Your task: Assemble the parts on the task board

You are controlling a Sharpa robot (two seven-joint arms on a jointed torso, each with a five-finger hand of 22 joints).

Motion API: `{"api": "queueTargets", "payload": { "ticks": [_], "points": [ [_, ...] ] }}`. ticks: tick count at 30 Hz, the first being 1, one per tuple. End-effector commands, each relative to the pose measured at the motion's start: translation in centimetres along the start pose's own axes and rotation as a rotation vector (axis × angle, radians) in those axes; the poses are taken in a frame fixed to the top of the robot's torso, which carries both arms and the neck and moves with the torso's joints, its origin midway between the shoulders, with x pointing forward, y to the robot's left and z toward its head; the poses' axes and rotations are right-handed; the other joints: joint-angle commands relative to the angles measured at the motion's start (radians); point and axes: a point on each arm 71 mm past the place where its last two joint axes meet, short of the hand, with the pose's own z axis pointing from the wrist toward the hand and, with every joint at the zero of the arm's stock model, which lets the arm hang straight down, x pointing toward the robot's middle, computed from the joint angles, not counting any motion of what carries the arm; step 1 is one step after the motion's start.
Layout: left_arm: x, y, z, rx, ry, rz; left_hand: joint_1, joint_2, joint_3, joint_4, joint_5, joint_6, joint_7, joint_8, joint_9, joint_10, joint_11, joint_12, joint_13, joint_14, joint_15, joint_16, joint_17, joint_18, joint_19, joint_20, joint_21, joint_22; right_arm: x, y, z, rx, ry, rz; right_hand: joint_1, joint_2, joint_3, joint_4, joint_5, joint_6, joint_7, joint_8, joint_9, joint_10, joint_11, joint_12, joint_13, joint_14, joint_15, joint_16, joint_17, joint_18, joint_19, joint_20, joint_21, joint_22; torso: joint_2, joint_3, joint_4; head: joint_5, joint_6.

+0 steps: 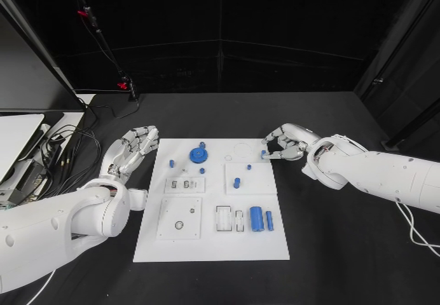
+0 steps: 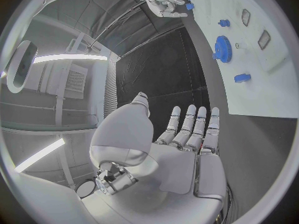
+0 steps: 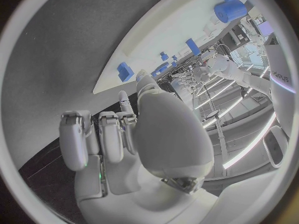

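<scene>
- Head view shows the task board [image 1: 213,244] lying flat in the middle of the black table [image 1: 348,267], with small blue parts spread over it: a blue gear [image 1: 198,154] near its far left, a few small pegs [image 1: 236,183] around the centre, and two blue cylinders [image 1: 257,218] lying side by side in the near right section.
- Left hand [image 1: 131,151] lies just beside the board's left edge, fingers stretched out and apart, holding nothing; the left wrist view shows the same flat, spread fingers [image 2: 187,129].
- Right hand [image 1: 286,143] sits at the board's far right corner with fingers curled in; a small blue piece [image 1: 262,154] shows at its fingertips, but whether it is actually pinched I cannot tell.
- Parts look like rigid, light plastic, smooth and likely to slip or roll; the pegs are best pinched across their sides, the cylinders around their middle, the gear by its toothed rim.
- Board probably slides easily if pushed sideways.
- Printed writing is too small to read with any confidence.
</scene>
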Motion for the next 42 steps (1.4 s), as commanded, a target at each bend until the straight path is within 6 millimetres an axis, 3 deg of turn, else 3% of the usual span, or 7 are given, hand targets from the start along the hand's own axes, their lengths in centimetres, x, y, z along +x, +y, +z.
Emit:
{"api": "queueTargets", "payload": {
  "ticks": [1,14,27,42],
  "points": [
    [0.01,-1.84,-0.22,0.252,0.007,-0.001,0.008,-0.002,-0.007,-0.001,0.003,0.003,0.16,0.003,-0.001,0.006,0.0,0.004,-0.001,-0.005,0.001,0.007,-0.001,0.008,-0.009,0.001,0.003,0.001,0.29,0.01,0.09,0.012,0.039,-0.014,0.007,-0.005,0.0,0.006,-0.006,0.009,-0.003,0.002,0.002,0.106,-0.009,0.003,0.263,0.107,-0.007,0.002,0.263,-0.007,0.103,-0.007,0.002,0.263,0.0,-0.0001,-0.0006,0.002,-0.001],
    [-0.03,-1.86,-0.27,0.252,0.008,-0.002,0.008,-0.002,-0.007,-0.001,0.003,0.003,0.16,0.003,-0.001,0.006,0.0,0.004,-0.001,-0.005,0.001,0.007,-0.001,0.008,-0.009,0.001,0.003,0.001,0.61,0.01,0.33,0.039,0.056,-0.025,0.02,0.011,0.008,0.005,0.005,0.053,-0.008,0.019,0.008,0.106,-0.01,0.003,0.263,0.107,-0.009,0.002,0.263,-0.007,0.103,-0.01,0.001,0.263,0.0,-0.0012,-0.0017,0.004,-0.001],
    [-0.23,-1.84,-0.32,0.251,0.004,0.0,0.008,-0.001,-0.008,-0.001,0.004,0.004,0.16,0.004,-0.001,0.006,0.0,0.005,-0.001,-0.005,0.001,0.007,-0.001,0.008,-0.009,0.001,0.003,0.001,0.9,0.25,0.62,0.054,0.059,-0.027,0.024,0.023,0.015,0.004,0.008,0.069,-0.009,0.023,0.009,0.106,-0.009,0.003,0.263,0.107,-0.008,0.002,0.263,-0.007,0.103,-0.01,0.001,0.262,0.0,0.0,-0.0014,0.008,-0.006],
    [-0.21,-1.82,-0.31,0.251,0.006,-0.001,0.008,-0.001,-0.008,-0.001,0.004,0.004,0.16,0.004,-0.001,0.006,0.0,0.005,-0.001,-0.005,0.001,0.007,-0.001,0.008,-0.009,0.001,0.003,0.001,1.12,0.47,0.79,0.066,0.051,-0.037,0.065,0.069,0.053,-0.013,0.012,0.174,-0.02,0.051,0.016,0.106,-0.01,0.003,0.263,0.107,-0.009,0.002,0.263,-0.007,0.105,-0.011,0.003,0.263,-0.001,-0.0003,-0.0002,0.007,-0.009]
  ]
}}
